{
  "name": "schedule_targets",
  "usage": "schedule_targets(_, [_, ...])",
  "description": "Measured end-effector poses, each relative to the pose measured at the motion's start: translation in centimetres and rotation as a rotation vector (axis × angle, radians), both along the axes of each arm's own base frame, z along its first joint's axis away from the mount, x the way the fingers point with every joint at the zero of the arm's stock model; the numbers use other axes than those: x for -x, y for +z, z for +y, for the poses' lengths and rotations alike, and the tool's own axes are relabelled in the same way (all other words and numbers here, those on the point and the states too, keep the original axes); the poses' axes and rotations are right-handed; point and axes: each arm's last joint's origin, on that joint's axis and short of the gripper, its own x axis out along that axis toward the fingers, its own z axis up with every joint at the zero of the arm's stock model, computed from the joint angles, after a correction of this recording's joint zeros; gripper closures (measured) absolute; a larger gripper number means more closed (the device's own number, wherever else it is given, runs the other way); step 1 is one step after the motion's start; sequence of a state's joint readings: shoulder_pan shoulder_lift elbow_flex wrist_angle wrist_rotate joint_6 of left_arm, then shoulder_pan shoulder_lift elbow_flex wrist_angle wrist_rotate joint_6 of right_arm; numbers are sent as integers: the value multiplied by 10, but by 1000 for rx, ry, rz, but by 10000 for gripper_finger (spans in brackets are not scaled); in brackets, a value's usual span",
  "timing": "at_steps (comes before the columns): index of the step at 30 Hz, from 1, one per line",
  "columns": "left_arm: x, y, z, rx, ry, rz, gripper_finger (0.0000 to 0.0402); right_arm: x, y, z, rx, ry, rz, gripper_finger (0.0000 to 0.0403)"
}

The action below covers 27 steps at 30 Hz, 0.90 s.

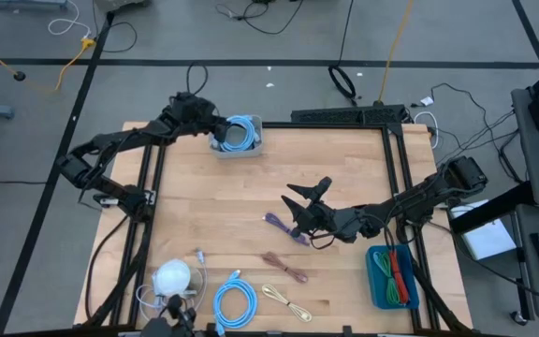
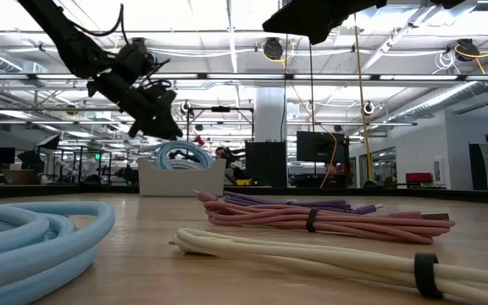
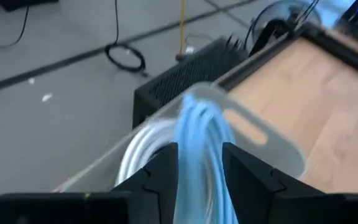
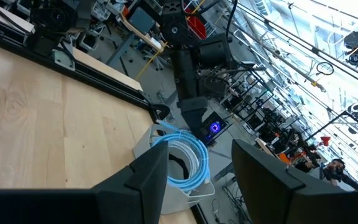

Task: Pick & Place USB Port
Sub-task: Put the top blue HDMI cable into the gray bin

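Observation:
A light-blue USB cable coil (image 1: pixel 240 134) stands in the white bin (image 1: pixel 255 147) at the table's far edge, left of centre. My left gripper (image 3: pixel 201 167) reaches over the bin's left rim, tipped down, fingers apart, with the coil's top strands (image 3: pixel 197 134) between them. In the low view it (image 2: pixel 161 127) hovers at the coil's upper left. My right gripper (image 1: pixel 302 201) hangs open and level above the table's middle, over a purple cable (image 1: pixel 284 227), holding nothing. My left gripper has the top of the coil's loop (image 3: pixel 199 149) between its two fingers, coming slanting down from the table's left. Whether the fingers touch the strands I cannot tell. The coil's lower part rests inside the bin.
On the near half lie a brownish cable (image 1: pixel 284 266), a cream cable (image 1: pixel 286 301), a second blue coil (image 1: pixel 235 301) and a white bundle (image 1: pixel 171 278). A blue tray (image 1: pixel 374 281) with red and green cables sits at the near right. Black frame rails run along both sides.

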<state>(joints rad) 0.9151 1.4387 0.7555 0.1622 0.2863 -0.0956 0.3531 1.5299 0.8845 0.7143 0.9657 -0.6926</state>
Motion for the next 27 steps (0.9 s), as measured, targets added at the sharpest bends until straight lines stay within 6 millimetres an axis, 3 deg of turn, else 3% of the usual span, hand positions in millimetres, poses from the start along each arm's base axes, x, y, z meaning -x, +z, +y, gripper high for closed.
schedule_targets(12, [2, -2, -2, 58, 31, 10, 262, 0, 0, 0, 0, 0, 0, 234])
schedule_targets(14, [6, 1, -6, 33, 67, 70, 284, 0, 0, 0, 0, 0, 0, 234])
schedule_targets(18, [15, 19, -18, -97, 191, 193, 382, 0, 0, 0, 0, 0, 1, 234])
schedule_targets(22, [27, 32, -30, -80, 253, 202, 398, 0, 0, 0, 0, 0, 0, 234])
schedule_targets(27, [34, 21, -38, 18, 272, 326, 400, 0, 0, 0, -17, 2, -12, 234])
